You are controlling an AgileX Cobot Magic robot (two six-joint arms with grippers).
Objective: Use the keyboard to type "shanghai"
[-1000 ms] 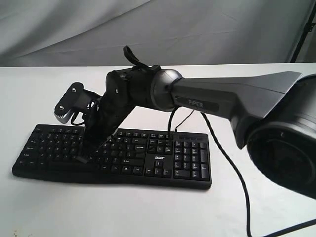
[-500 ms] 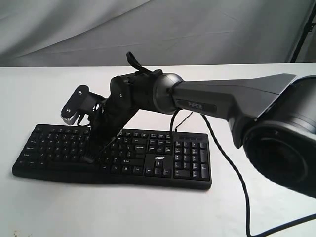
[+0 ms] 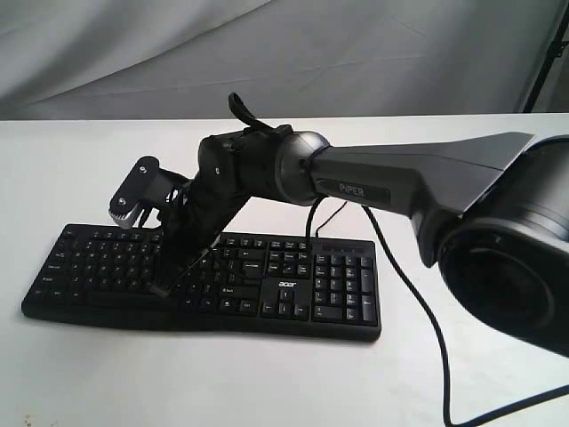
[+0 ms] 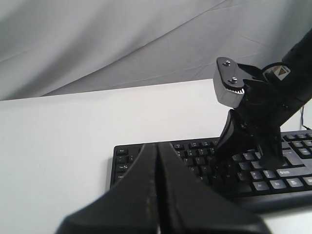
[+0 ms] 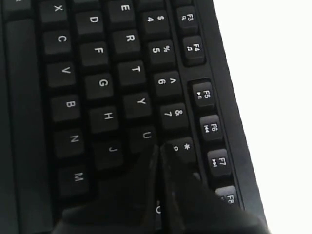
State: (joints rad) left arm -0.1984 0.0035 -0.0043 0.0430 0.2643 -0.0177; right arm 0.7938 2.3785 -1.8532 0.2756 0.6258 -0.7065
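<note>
One end effector [image 3: 164, 286] (right, jaws together) above keyboard [image 3: 298, 302], inside its edges.

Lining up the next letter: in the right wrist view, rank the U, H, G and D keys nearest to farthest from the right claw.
1. Black square U key, top letter row, at the tip of the right claw.
2. Black H key, home row, beside J.
3. Black G key, home row, beside H.
4. Black D key, home row, two past G.

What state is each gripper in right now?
Left gripper: fingers shut, holding nothing.
Right gripper: fingers shut, holding nothing, tips over the keyboard.
</note>
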